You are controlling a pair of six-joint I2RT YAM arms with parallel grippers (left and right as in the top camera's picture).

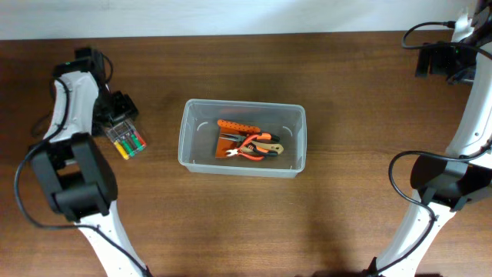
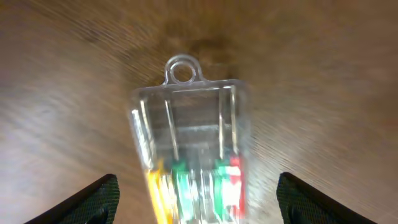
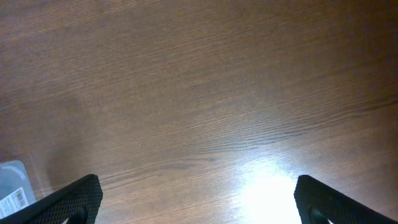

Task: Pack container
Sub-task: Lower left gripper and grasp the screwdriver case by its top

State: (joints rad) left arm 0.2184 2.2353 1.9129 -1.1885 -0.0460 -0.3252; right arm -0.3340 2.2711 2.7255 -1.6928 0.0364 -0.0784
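Observation:
The container [image 1: 183, 138], a clear rectangular tub, stands mid-table with orange-handled pliers [image 1: 250, 148] and another orange tool [image 1: 238, 125] inside. Left of it lies a small clear case of coloured screwdrivers [image 1: 127, 141]. My left gripper [image 1: 118, 115] hovers right over that case. In the left wrist view the case [image 2: 189, 130] lies between the two fingers with a gap on each side, so the left gripper [image 2: 198, 190] is open around it. Far off at the back right, my right gripper [image 1: 434, 60] is open over bare wood, and nothing shows between the fingers of that right gripper [image 3: 198, 190].
The case's hanging loop [image 2: 182, 70] points toward the left wrist. A pale object with a barcode label [image 3: 13, 185] peeks in at the lower left of the right wrist view. The arm bases stand at the front left [image 1: 73, 181] and front right [image 1: 446, 185].

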